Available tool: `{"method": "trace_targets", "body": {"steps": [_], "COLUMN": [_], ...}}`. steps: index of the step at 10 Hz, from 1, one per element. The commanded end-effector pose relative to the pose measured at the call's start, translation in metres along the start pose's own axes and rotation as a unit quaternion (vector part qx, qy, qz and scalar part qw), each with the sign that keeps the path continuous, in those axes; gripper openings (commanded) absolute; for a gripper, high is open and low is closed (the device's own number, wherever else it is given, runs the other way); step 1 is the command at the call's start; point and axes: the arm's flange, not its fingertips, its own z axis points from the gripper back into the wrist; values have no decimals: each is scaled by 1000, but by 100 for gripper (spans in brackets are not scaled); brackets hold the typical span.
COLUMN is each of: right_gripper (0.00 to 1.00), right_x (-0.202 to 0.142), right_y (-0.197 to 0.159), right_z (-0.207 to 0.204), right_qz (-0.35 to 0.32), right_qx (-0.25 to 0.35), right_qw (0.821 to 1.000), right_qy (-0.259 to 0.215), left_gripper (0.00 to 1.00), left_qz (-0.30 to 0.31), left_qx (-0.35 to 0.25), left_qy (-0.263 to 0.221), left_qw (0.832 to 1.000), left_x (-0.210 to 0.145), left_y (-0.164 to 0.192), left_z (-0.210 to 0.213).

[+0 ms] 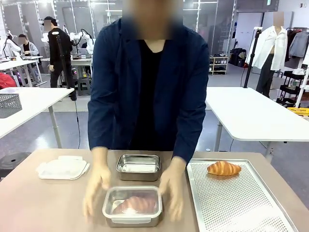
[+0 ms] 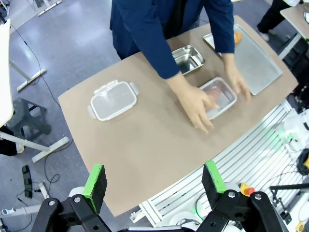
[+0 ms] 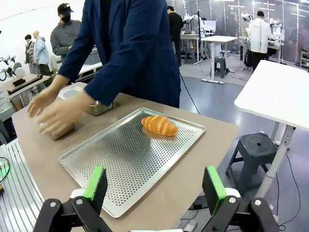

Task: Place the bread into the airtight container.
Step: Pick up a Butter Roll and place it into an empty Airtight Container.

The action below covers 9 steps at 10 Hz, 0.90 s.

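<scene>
A reach now could strike the person's hands (image 1: 96, 186) flanking the lidded container (image 1: 132, 206) at six o'clock. The croissant (image 1: 224, 168) lies at eleven o'clock on the perforated tray (image 1: 241, 208), with the empty steel container (image 1: 138, 166) at the lidded one's twelve. The left gripper (image 2: 154, 176) and the right gripper (image 3: 154, 179) hang empty, fingers apart.

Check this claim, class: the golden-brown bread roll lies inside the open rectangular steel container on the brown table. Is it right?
No: the golden-brown bread roll lies on the perforated metal tray, beside the open rectangular steel container; the front view shows it.
</scene>
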Motion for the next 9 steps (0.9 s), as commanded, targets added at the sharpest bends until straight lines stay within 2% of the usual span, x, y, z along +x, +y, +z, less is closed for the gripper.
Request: {"method": "trace_targets", "body": {"steps": [1,9], "right_gripper": [100,100], "right_x": [-2,-2], "right_y": [0,0], "right_z": [-1,-1], "right_qz": [10,10], "right_qx": [-3,-3], "right_qw": [1000,1000], "right_qy": [-10,-10], "left_gripper": [100,100], "left_qz": [-9,-9], "left_qx": [-6,-6], "left_qy": [-2,-2], "left_qw": [1000,1000], "left_x": [1,1], "left_y": [0,0], "left_z": [0,0]}}
